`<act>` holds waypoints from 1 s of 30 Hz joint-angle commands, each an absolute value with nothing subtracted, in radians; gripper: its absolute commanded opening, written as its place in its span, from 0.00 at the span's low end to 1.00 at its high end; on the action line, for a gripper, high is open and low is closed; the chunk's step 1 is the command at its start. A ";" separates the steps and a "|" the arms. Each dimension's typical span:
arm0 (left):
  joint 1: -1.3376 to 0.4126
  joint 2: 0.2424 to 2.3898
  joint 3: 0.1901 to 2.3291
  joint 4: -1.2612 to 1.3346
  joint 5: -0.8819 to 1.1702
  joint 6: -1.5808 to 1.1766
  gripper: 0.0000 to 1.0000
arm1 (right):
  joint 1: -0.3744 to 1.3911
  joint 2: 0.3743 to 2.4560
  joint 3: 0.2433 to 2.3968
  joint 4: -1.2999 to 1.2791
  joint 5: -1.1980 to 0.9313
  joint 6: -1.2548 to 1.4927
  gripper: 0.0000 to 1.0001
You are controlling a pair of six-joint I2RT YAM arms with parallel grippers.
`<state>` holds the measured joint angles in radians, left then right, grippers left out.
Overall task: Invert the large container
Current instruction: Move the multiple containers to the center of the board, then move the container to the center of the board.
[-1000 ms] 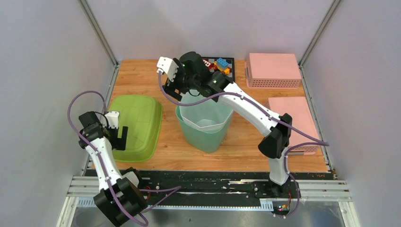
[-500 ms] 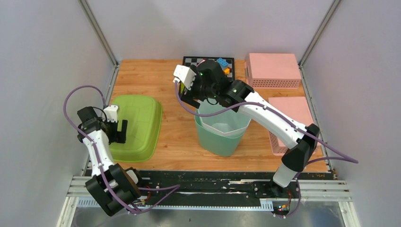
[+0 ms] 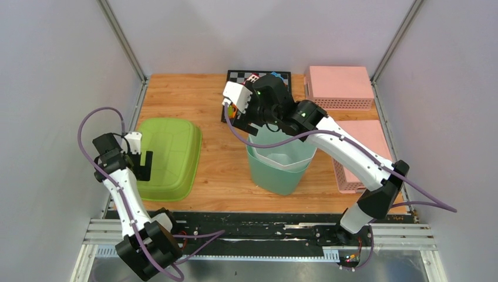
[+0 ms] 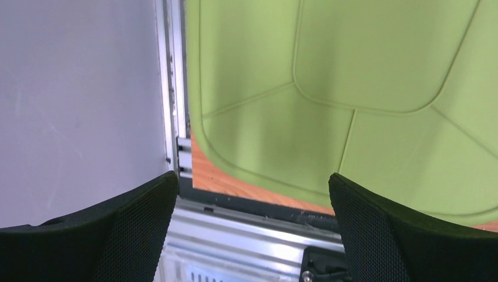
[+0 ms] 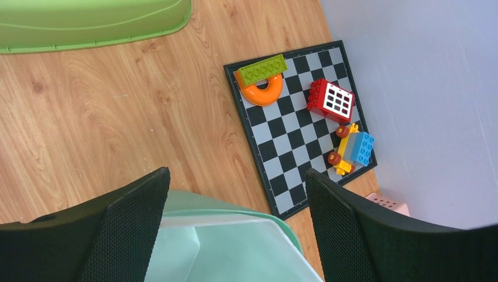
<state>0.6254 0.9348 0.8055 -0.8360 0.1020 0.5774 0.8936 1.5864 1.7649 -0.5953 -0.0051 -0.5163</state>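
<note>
The large container is a mint-green bin (image 3: 276,170), standing upright with its open end up near the middle of the table. My right gripper (image 3: 249,120) hangs over its far rim with the jaws wide open. In the right wrist view the bin's rim (image 5: 235,247) lies below and between the fingers, and the gripper (image 5: 236,176) holds nothing. My left gripper (image 3: 144,166) is open and empty at the near left edge of an upside-down lime-green tub (image 3: 170,153). The left wrist view shows that gripper (image 4: 252,179) over the tub's edge (image 4: 352,70) and the table rail.
A checkered board (image 5: 293,135) at the back carries a red brick (image 5: 330,101), an orange ring (image 5: 261,91) and a blue and yellow car (image 5: 352,150). Two pink baskets, one (image 3: 339,86) at the back right and one (image 3: 367,147) on the right, lie upside down.
The mint bin has slid to the right together with my right gripper over its far rim. My left gripper has drawn back slightly to the left, still over the lime tub's edge.
</note>
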 commanded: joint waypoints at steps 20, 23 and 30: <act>0.723 1.184 0.775 -0.835 0.199 0.587 1.00 | 0.932 1.574 1.917 -0.649 -0.016 -0.491 0.87; 0.723 1.213 0.767 -0.782 0.203 0.571 1.00 | 0.961 1.586 1.952 -0.651 -0.012 -0.498 0.87; 0.721 1.304 0.799 -0.720 0.285 0.549 1.00 | 1.004 1.643 2.036 -0.709 -0.025 -0.498 0.87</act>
